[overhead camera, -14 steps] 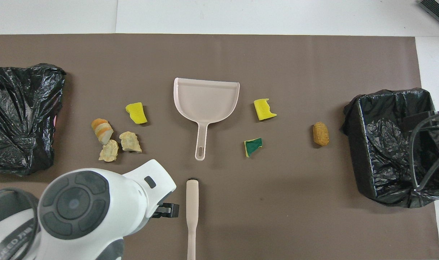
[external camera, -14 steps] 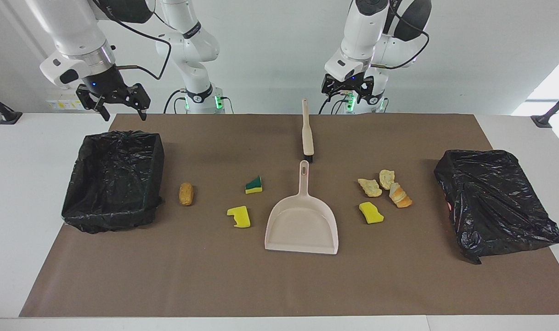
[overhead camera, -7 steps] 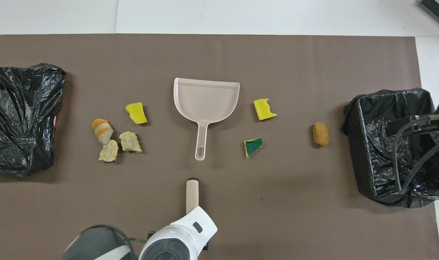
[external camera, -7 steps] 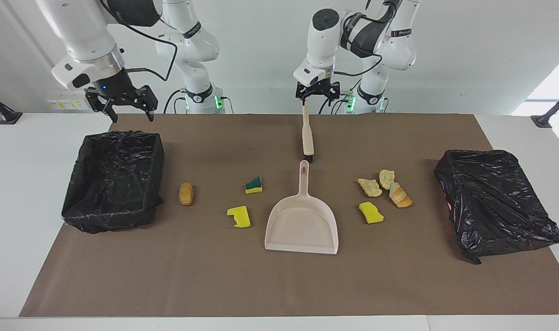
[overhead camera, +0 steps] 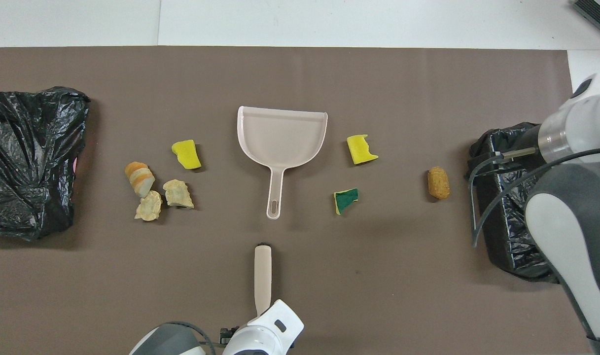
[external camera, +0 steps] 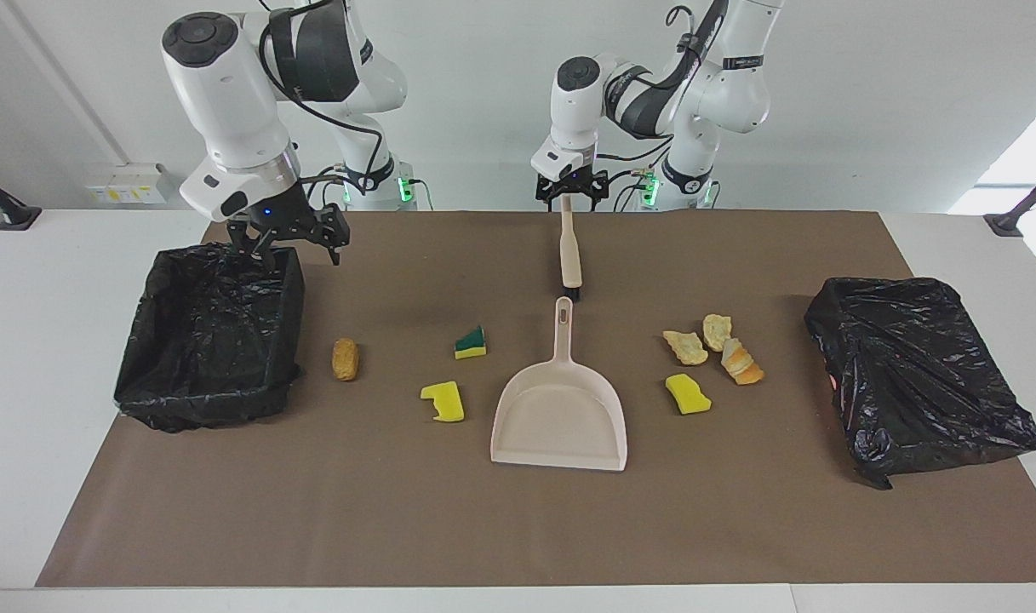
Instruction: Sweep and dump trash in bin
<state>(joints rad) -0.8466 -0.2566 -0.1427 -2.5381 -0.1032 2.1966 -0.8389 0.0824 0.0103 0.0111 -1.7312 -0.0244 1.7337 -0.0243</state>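
The trash lies on the brown mat around the beige dustpan point(external camera: 560, 409). Toward the right arm's end are a brown nugget point(external camera: 345, 358), a green-topped wedge point(external camera: 471, 342) and a yellow sponge chunk point(external camera: 443, 401). Toward the left arm's end are another yellow chunk point(external camera: 688, 394) and three tan pieces point(external camera: 685, 346). The beige brush point(external camera: 570, 247) lies nearer to the robots than the dustpan's handle. My left gripper point(external camera: 569, 194) is open at the end of the brush handle. My right gripper point(external camera: 286, 243) is open and empty over the inner edge of the black-lined bin point(external camera: 211, 332).
A closed, crumpled black bag point(external camera: 918, 375) lies at the left arm's end of the mat. In the overhead view the right arm covers part of the bin point(overhead camera: 502, 207), and the left arm's wrist covers the end of the brush point(overhead camera: 263, 276).
My left gripper has swung in from the side and come down to the brush handle's end. My right gripper has moved lower, to over the bin's inner edge. No object has moved.
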